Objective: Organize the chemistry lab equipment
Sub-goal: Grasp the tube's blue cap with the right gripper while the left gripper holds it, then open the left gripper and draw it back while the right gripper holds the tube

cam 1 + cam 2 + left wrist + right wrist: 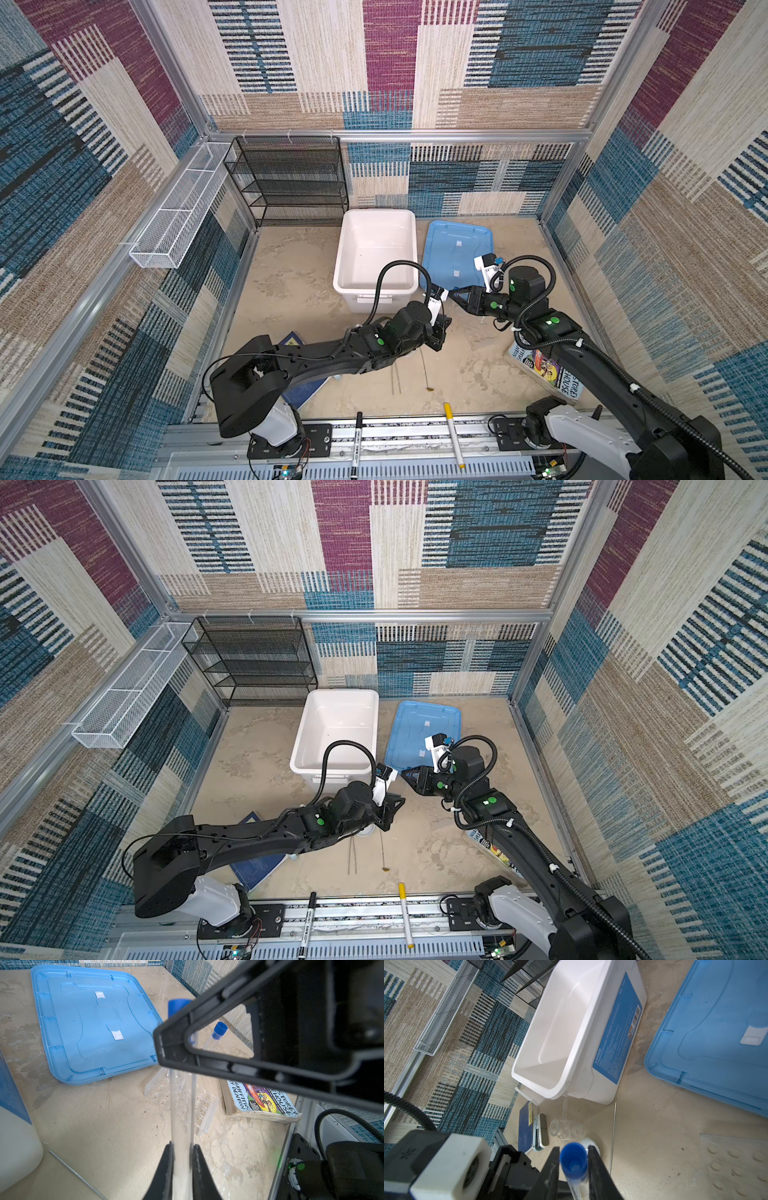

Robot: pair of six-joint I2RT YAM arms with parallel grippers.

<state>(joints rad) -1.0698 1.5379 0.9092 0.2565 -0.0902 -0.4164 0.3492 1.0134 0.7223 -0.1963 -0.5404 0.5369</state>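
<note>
Two claws on one slick test tube [182, 1109] is where this could go wrong. If the left claw [182, 1147] lets go before the right claw [573, 1149] has a firm bite, the tube would slip through and drop to the mottled beige surface [104, 1126]. It would probably land on the clear plastic rack [161, 1091] lying flat beneath it, and could crack or roll toward the book [259, 1101]. The opposite fault looks just as possible: if both clamp hard and either arm pulls off-line, the thin clear wall gets levered between them. The right claw also sits up by the blue cap [573, 1160], so a squeeze there might slide off the cap's edge or work it loose. As for how it lies, the tube hangs in the air, tilted, by the near corner of the white bin [533, 1084] and not far from the blue lid [93, 1028]. The left claw is clenched on its clear end, one finger on either side. The right claw's fingers stand close against the capped end from both sides, though I cannot tell whether they are pressing on it. A second tube [217, 1032] shows beyond, apart from both claws.
</note>
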